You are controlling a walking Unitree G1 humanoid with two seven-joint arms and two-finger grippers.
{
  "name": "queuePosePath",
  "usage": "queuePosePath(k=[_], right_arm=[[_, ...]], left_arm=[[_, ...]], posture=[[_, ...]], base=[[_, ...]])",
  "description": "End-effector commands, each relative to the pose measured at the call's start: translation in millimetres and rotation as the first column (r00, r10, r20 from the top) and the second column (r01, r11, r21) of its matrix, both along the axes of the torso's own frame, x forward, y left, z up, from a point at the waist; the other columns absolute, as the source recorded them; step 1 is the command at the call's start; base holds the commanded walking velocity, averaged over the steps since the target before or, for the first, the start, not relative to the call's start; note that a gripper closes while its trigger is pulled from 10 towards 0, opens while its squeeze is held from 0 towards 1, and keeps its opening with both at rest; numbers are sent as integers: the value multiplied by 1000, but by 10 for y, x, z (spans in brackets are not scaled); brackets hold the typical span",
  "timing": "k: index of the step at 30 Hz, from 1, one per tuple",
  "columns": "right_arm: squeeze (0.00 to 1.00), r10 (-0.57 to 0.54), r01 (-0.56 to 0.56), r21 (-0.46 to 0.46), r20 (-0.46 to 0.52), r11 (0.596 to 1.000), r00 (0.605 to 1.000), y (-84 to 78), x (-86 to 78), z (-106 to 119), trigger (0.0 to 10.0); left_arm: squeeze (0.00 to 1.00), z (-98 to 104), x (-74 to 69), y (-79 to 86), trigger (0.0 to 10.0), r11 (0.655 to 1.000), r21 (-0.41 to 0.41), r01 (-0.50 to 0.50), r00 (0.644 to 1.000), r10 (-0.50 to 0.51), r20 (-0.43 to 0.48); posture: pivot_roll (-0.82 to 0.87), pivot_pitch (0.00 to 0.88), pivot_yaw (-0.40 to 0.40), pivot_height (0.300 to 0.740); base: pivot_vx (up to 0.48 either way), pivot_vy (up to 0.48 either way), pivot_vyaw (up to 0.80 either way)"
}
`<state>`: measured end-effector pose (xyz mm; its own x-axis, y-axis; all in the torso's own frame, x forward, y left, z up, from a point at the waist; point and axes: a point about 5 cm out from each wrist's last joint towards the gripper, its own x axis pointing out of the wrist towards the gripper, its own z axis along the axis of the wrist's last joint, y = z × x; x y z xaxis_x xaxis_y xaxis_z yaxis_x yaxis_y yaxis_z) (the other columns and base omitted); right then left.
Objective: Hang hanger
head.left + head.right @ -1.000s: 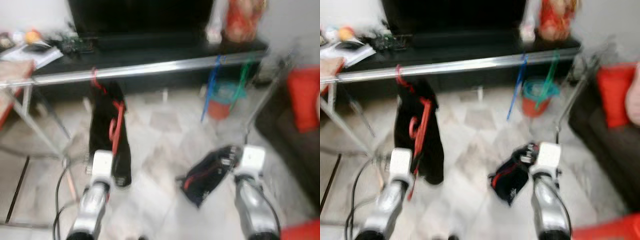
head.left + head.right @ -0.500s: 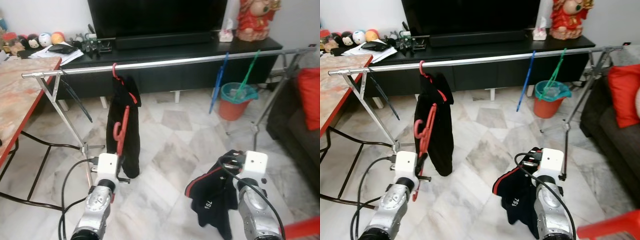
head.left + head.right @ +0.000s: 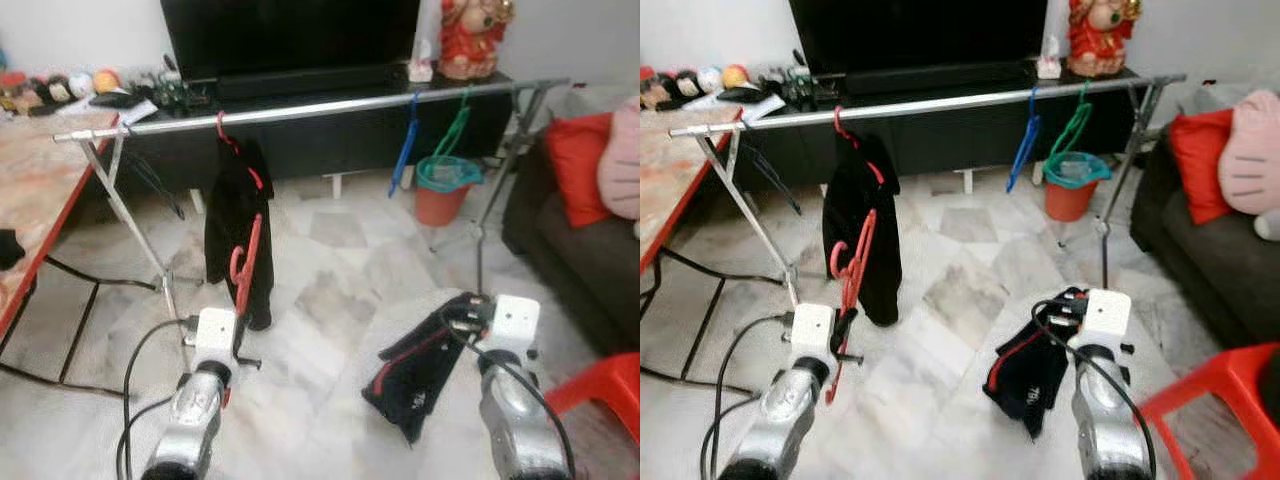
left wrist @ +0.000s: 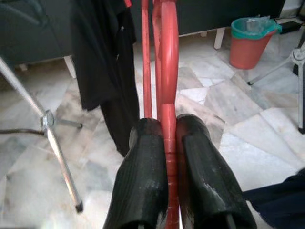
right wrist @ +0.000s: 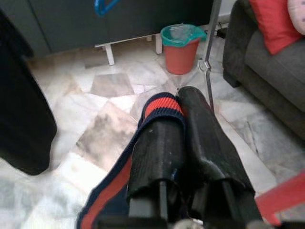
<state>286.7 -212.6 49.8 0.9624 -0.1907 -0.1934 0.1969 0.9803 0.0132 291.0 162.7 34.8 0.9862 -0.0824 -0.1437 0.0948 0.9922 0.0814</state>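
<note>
My left gripper (image 4: 167, 125) is shut on a red hanger (image 3: 243, 265), which stands upright from it at the lower left. The fingers (image 4: 143, 157) pinch the hanger's red bar. My right gripper (image 5: 177, 98) is shut on a dark garment with a red stripe (image 3: 412, 368), which droops toward the floor at the lower right. Ahead runs a silver clothes rail (image 3: 320, 108). A black garment (image 3: 232, 215) hangs from it on another red hanger, just beyond my left gripper.
A blue hanger (image 3: 404, 140) and a green hanger (image 3: 456, 120) hang at the rail's right end, above an orange bucket (image 3: 440, 195). Dark sofa (image 3: 565, 250) with red cushion and a red stool (image 3: 600, 385) stand at right. A marble table (image 3: 35, 185) is on the left; TV cabinet behind.
The whole picture has shifted, so the camera has moved; the sofa and stool show more at right. Both grippers keep their hold on the hanger and the garment.
</note>
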Motion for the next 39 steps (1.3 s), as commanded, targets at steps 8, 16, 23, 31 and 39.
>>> queuePosePath(k=[8, 16, 23, 31, 39], right_arm=[[0, 26, -26, -1, 57, 1000, 998, 51, 105, 155, 10000], [0, 34, -34, -7, 59, 999, 998, 63, 127, 179, 10000], [0, 45, -44, -16, 74, 999, 996, 58, 191, 253, 10000], [0, 60, -57, -40, 84, 998, 995, 56, 292, 350, 10000], [0, 66, -60, -107, 48, 992, 997, 5, 373, 391, 10000]], left_arm=[[0, -2, -2, 33, 10000, 1000, 4, -9, 1000, 9, -6], [0, -4, 3, 17, 10000, 1000, 5, -2, 1000, 2, -7], [0, 22, 32, -47, 10000, 996, 0, 94, 995, -94, -21], [0, 78, 62, -103, 10000, 929, 74, 362, 929, -354, -109], [0, 140, -35, -64, 10000, 737, 104, 668, 729, -619, -294]], posture=[[-132, 0, 10, 740], [-135, 0, 11, 740], [-136, 0, 10, 740], [-130, 0, 9, 740], [-122, 0, 6, 740]], base=[[-284, 0, 0], [-243, 0, 0], [0, 0, 0], [0, 0, 0], [0, 0, 0]])
